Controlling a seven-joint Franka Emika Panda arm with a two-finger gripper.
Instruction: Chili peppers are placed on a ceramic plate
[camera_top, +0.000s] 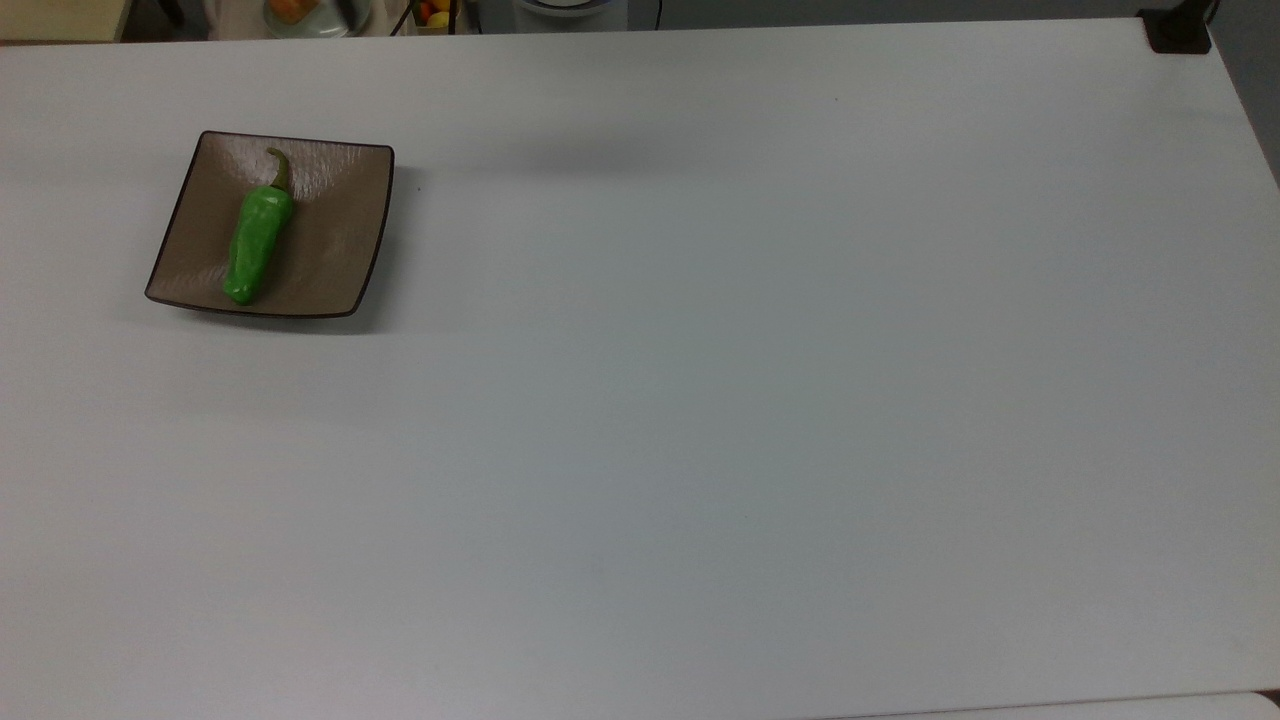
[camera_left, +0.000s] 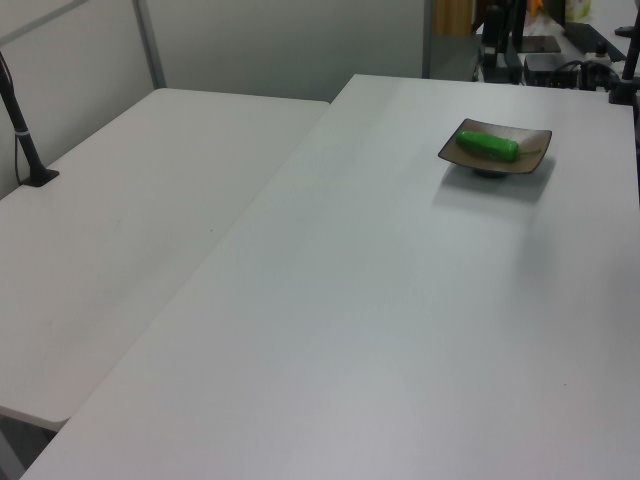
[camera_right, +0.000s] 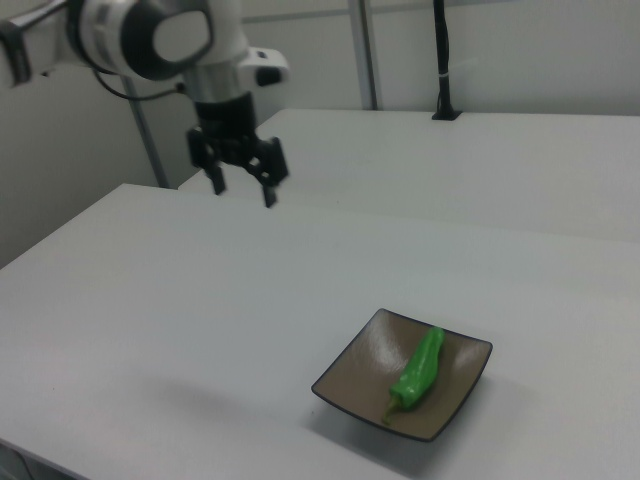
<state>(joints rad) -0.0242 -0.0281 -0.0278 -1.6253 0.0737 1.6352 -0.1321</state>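
Green and glossy, the chili pepper lies flat inside the ceramic plate, resting on the plate's shallow brown floor. In the top view its length runs from the plate's far side toward the near side, with the thin curved stem pointing to the far edge and the blunt tip close to the near rim, a little toward the top view's left of the plate's middle. The plate is square, tan-brown with a thin dark rim, and sits on the white table near the top view's upper left corner. In the left view the plate stands toward the far right part of the table, the pepper lying across it. In the right view the plate is in the lower foreground, and the pepper lies on it with its stem end toward the camera.

The end effector hangs in the air in the right view, well apart from the plate and high above the table, at the end of the white arm. Its 2 dark fingers point downward and are spread apart, with nothing between them.

A second white table stands beside the first at the left view's left.
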